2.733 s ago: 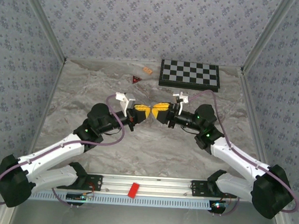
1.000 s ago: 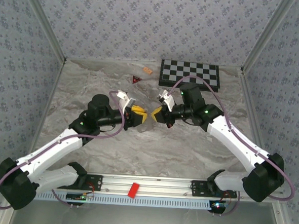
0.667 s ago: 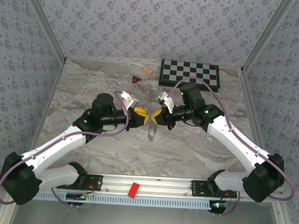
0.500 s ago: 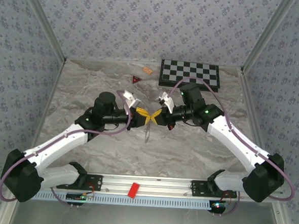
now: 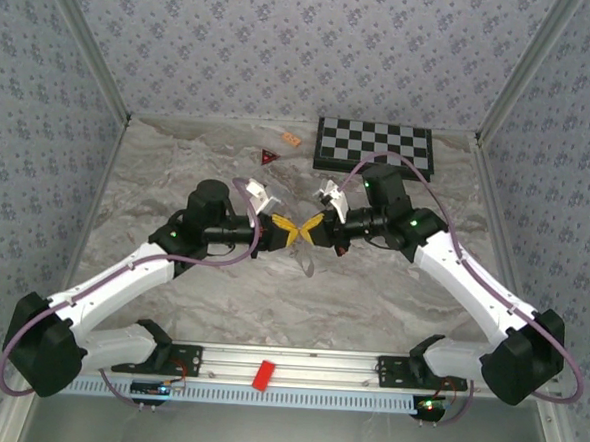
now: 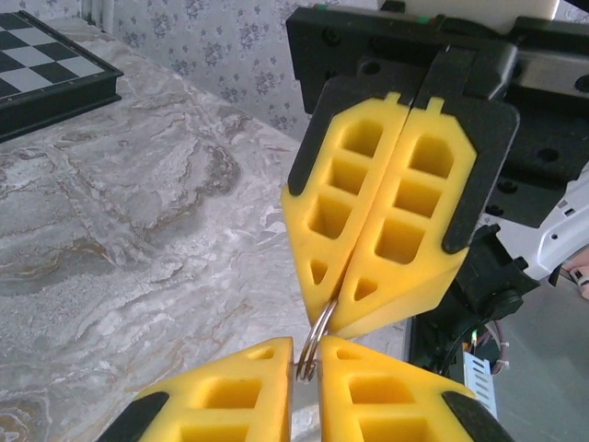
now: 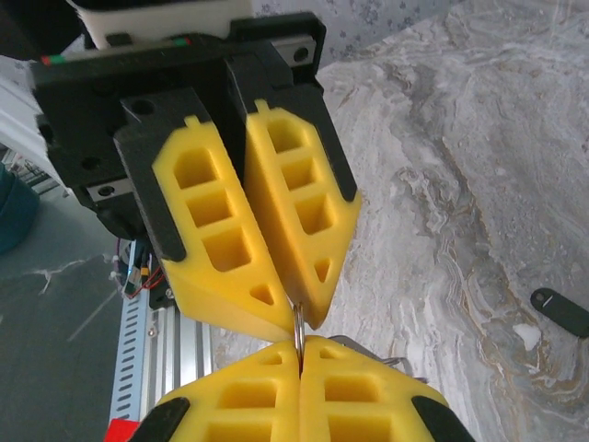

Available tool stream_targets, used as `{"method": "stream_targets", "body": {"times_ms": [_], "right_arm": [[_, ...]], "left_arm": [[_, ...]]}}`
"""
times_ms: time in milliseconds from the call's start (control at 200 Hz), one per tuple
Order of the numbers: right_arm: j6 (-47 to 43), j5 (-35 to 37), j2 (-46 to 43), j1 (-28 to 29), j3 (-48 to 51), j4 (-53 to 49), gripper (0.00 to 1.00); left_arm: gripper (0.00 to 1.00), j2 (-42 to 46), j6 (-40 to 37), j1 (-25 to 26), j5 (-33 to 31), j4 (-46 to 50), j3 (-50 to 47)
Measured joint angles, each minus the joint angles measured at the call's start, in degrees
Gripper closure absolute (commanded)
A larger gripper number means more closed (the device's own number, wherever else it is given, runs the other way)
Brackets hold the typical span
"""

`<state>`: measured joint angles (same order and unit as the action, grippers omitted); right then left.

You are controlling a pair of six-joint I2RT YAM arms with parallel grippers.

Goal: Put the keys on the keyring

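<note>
Both grippers meet tip to tip above the middle of the marble table. My right gripper (image 5: 314, 230) (image 7: 299, 354) is shut on the keyring (image 7: 299, 324), a thin silvery split ring seen edge-on. My left gripper (image 5: 286, 229) (image 6: 306, 373) faces it, its yellow fingers (image 6: 230, 396) closed in on the keyring's (image 6: 315, 343) other side. A pale silvery piece of the keyring (image 5: 307, 263) hangs below the two tips. One of the keys (image 7: 561, 311), small with a black head, lies on the marble to the right of my right gripper, apart from it.
A folded chessboard (image 5: 374, 147) (image 6: 41, 64) lies at the back right. A small red triangle (image 5: 270, 157) and an orange chip (image 5: 291, 139) sit near the back wall. A red tag (image 5: 262, 375) is on the front rail.
My left gripper moved down a little, still facing the right gripper's tips, and its jaws closed in around the keyring. The right arm moved down a little and turned; the hanging silvery piece swung with it.
</note>
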<state>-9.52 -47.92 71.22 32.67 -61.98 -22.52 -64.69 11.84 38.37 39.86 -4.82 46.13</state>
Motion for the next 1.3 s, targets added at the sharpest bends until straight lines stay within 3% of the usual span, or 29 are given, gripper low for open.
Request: {"method": "stream_targets", "body": {"times_ms": [55, 160, 205, 315, 410, 610, 900, 1299], "right_arm": [[0.1, -0.5, -0.2, -0.1, 0.1, 0.4, 1.00], [0.1, -0.6, -0.2, -0.2, 0.1, 0.5, 1.00], [0.2, -0.6, -0.2, -0.2, 0.2, 0.6, 0.85], [1.4, -0.5, -0.6, -0.1, 0.9, 2.3, 0.73], [3.2, 0.0, -2.1, -0.2, 3.0, 4.8, 0.71], [10.5, 2.3, -8.6, -2.2, 11.0, 16.2, 0.71], [25.8, 7.6, -13.4, -4.3, 24.6, 41.6, 0.75], [38.0, 10.0, -13.4, -3.7, 27.8, 62.5, 0.75]], "left_arm": [[1.00, 0.0, -0.1, 0.0, 0.2, -0.1, 0.0], [1.00, 0.0, 0.4, 0.0, 0.6, -0.3, 0.0], [1.00, 0.0, 0.9, 0.0, 0.6, -0.5, 0.0], [1.00, 0.0, 2.0, 0.3, 0.2, -2.6, -0.2], [1.00, 0.1, 3.6, 0.4, -0.9, -6.5, -1.5], [1.00, 0.2, 7.8, 1.7, -3.7, -14.8, -4.9], [1.00, 0.2, 12.6, 5.5, -10.4, -25.1, -5.7], [1.00, 0.0, 19.0, 7.8, -19.8, -37.2, -7.1]]}}
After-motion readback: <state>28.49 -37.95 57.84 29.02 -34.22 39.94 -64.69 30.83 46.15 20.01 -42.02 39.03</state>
